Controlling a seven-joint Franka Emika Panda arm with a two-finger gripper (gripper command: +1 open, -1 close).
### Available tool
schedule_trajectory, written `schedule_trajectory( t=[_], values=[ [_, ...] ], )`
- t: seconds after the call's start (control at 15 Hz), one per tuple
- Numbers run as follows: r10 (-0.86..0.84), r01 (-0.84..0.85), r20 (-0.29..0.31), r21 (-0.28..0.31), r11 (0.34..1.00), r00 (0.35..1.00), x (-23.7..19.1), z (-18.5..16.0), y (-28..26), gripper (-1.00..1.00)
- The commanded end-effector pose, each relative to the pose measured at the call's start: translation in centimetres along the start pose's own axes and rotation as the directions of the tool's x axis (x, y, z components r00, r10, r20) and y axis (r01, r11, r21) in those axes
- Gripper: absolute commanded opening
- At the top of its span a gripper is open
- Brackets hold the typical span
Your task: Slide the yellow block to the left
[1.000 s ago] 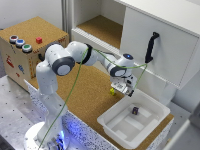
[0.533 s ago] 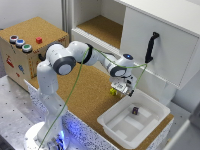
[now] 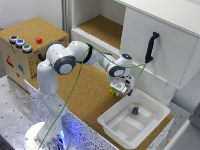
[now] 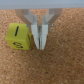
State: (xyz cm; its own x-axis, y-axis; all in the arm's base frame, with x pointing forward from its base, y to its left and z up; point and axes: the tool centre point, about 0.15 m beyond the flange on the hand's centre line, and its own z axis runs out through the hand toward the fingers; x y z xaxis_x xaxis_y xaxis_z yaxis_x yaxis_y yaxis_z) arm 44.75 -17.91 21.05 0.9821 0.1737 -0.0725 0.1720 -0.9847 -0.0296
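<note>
The yellow block (image 4: 20, 38) is a bright yellow cube with black marks, lying on the cork surface. In the wrist view my gripper (image 4: 40, 45) is shut, fingers pressed together and empty, and its fingertips stand right beside the block, a small gap from one side face. In the exterior view the gripper (image 3: 122, 90) hangs low over the cork board near the white basin, and the block (image 3: 115, 92) shows as a small yellow spot at the fingertips, on the exterior view's left of them.
A white basin (image 3: 116, 131) lies just past the gripper, with a small dark block (image 3: 134, 110) inside. A wooden box (image 3: 20, 62) with coloured buttons and a red cube (image 3: 38, 40) stands at the exterior view's left. A white cabinet with a black handle (image 3: 150, 46) is behind.
</note>
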Motion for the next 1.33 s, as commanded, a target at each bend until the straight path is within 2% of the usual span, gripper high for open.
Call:
schedule_trajectory(
  t=[0.0, 0.33, 0.6, 1.0, 1.27],
  values=[
    [0.033, -0.034, -0.039, -0.017, 0.999, 0.999, 0.5, 1.2, -2.4, -1.0],
    [0.044, -0.049, -0.047, -0.091, 0.995, 0.998, 1.7, 1.4, -4.0, -1.0],
    [0.044, -0.046, -0.024, -0.083, 0.996, 0.999, 1.4, 1.1, -6.3, -1.0],
    [0.084, -0.088, -0.044, -0.088, 0.992, 0.995, -0.2, -1.0, -10.3, -1.0],
    [0.054, -0.058, -0.046, -0.073, 0.996, 0.997, -0.6, -0.9, -11.1, -1.0]
  ],
)
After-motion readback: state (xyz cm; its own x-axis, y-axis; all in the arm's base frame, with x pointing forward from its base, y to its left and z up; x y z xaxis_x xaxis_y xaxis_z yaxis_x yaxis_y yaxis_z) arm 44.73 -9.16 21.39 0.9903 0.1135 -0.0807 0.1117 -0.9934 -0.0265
